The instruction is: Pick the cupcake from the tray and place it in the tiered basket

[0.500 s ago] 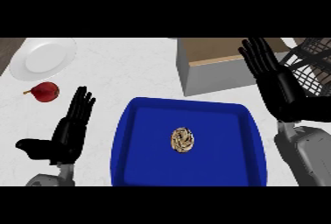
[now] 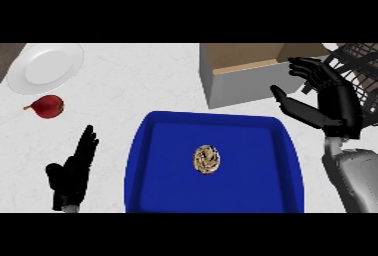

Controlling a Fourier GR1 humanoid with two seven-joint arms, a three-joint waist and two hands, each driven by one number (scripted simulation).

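Observation:
A cupcake (image 2: 207,159) with a brown swirled top sits in the middle of the blue tray (image 2: 159,150). The black wire tiered basket (image 2: 359,65) shows at the upper right edge, partly cut off. My right hand (image 2: 328,102) hovers open above the tray's upper right corner, fingers relaxed, between the tray and the basket, holding nothing. At the lower left, my left hand (image 2: 74,172) rests open on the counter beside the tray, fingers pointing up.
An open cardboard box (image 2: 244,80) stands just behind the tray. A white plate (image 2: 46,67) lies at the upper left, with a red onion (image 2: 47,106) below it. White counter surrounds them.
The view has shifted, so everything sits slightly to the left. My right hand has turned and moved a little to the right, fingers bending slightly. The left hand has dropped lower.

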